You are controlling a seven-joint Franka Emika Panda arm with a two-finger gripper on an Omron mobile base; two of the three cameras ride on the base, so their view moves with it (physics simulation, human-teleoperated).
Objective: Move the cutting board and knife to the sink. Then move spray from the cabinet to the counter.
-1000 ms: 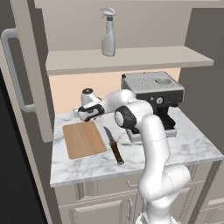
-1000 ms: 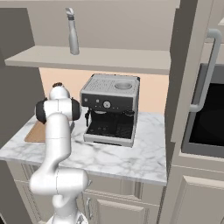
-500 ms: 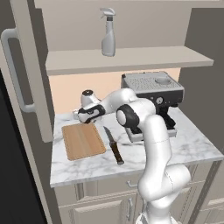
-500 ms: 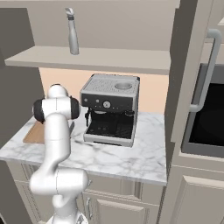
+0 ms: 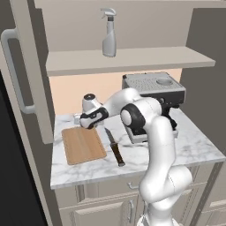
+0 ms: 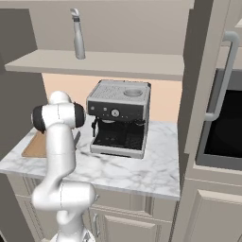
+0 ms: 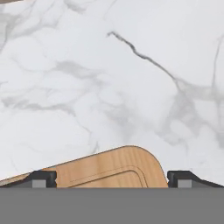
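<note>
While the cutting board lies flat near the left edge of the bench, long axis running front to back, the end effector hangs over its far edge with jaws spread wide and empty. Just right of the board, the knife lies roughly parallel to it.

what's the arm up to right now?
The white arm has its tool open and empty, low over the back edge of the flat light-brown wooden cutting board on the white marble counter. The grey-bladed knife with a brown handle lies on the counter beside the board, apart from it. The pale grey spray bottle stands upright on the shelf of the beige-grey upper cabinet. Nothing is gripped yet.
</note>
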